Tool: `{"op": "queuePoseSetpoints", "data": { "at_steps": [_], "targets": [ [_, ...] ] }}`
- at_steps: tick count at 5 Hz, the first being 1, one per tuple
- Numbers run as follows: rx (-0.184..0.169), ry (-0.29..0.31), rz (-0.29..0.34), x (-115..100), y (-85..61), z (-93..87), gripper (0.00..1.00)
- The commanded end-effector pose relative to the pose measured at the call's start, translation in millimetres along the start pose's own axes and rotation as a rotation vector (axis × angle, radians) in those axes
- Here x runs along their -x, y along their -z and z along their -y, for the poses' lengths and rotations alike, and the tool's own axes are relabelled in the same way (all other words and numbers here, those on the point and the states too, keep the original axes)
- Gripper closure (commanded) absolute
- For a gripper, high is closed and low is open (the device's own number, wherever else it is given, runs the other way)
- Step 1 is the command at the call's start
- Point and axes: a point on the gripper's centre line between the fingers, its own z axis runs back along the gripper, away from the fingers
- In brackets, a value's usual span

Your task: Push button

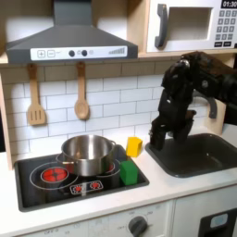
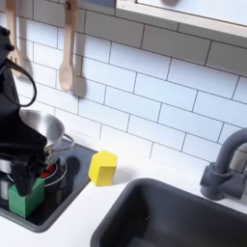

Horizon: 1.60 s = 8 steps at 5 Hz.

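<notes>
The approach step seems in hand: the tool [image 1: 157,139] hangs above the sink [image 1: 199,157], near the yellow block [image 1: 134,145]; its jaws are spread wide. The likely button [image 1: 83,187], small and red, sits on the hob's [image 1: 37,190] front edge, before the pot [image 1: 87,153]. Next, the tool must travel there and press down.
</notes>
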Motion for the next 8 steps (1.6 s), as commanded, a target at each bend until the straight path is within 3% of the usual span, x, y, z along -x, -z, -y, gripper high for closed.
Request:
{"op": "queuePoseSetpoints", "data": {
  "at_steps": [1,3,6,8],
  "targets": [
    [-0.031,0.021,0.062,-26.7,-4.7,-12.7,0.00],
    [-0.043,0.039,0.119,-58.2,-11.6,-18.3,0.00],
    [-0.043,0.004,0.223,-102.4,-28.2,-41.8,0.00],
    [-0.038,0.006,0.299,-126.2,-42.2,-42.3,0.00]
  ]
}}
